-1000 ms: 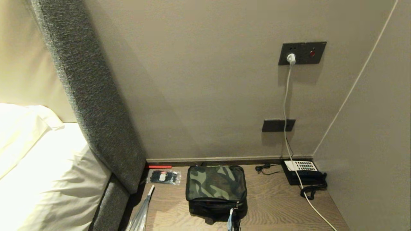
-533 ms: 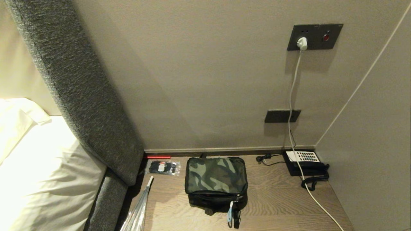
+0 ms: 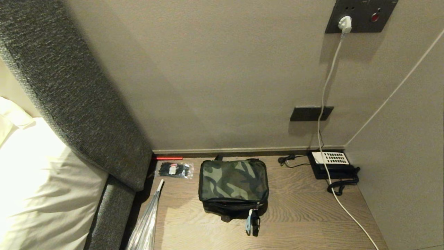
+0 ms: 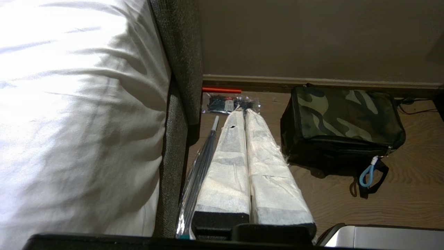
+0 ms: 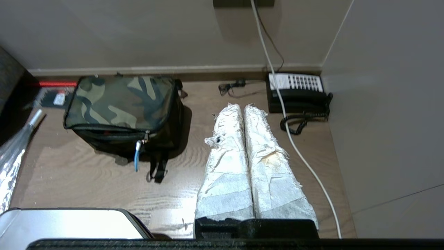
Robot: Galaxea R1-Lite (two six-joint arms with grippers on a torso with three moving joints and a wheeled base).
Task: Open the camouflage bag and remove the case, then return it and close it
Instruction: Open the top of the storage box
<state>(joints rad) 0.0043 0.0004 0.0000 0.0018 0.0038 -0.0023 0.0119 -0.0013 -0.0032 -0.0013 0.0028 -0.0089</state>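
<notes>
I count one camouflage bag point(image 3: 233, 181), zipped, mid-tabletop point(image 3: 298, 211) near the wall, one phone point(image 3: 333, 165), one packet of ties point(image 3: 173, 169). My two tools, left tool point(image 4: 244, 113) and right tool point(image 5: 242, 108), hang above the tabletop, fingers together.

Bag mid-table, against the back wall.
Camouflage bag point(image 3: 233, 184) centre frame; packet point(image 3: 173, 169) to its left, phone point(image 3: 332, 165) at right.
</notes>
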